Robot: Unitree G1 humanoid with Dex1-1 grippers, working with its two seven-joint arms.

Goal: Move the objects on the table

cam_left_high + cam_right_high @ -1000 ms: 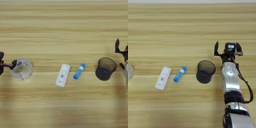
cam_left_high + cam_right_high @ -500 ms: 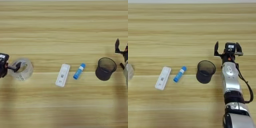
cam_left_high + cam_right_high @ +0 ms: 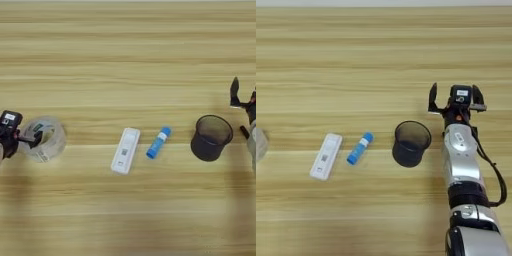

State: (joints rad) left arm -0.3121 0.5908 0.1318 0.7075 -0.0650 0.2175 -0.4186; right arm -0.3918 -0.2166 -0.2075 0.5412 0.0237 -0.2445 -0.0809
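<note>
Left gripper [image 3: 31, 139]: at the far left edge of the table, reaching in from the side. One black finger lies over the near rim of the tape roll and into its hole. The fingers are spread, not pinching the rim.

Tape roll [image 3: 43, 138]: clear, with a green label on the side toward the left gripper. It lies flat on the table at the far left, touching that gripper, well apart from the other things.

Cassette [image 3: 125, 150]: flat, white and rectangular, lying near the middle of the table, its long side running up and slightly to the right. It sits just beside the tube, not touching it.

Tube [image 3: 158, 142]: blue with a white label band, lying on its side just right of the cassette, tilted the same way with its upper end to the right.

Cup [image 3: 411, 143]: black mesh, standing upright with its mouth open upward, right of the tube and apart from it.

Right gripper [image 3: 455, 97]: above and to the right of the cup, near it but not touching. Its two black fingers are spread wide with nothing between them. The silver forearm runs down to the lower edge.

Table [image 3: 125, 50]: light-brown wood with grain stripes running across.
</note>
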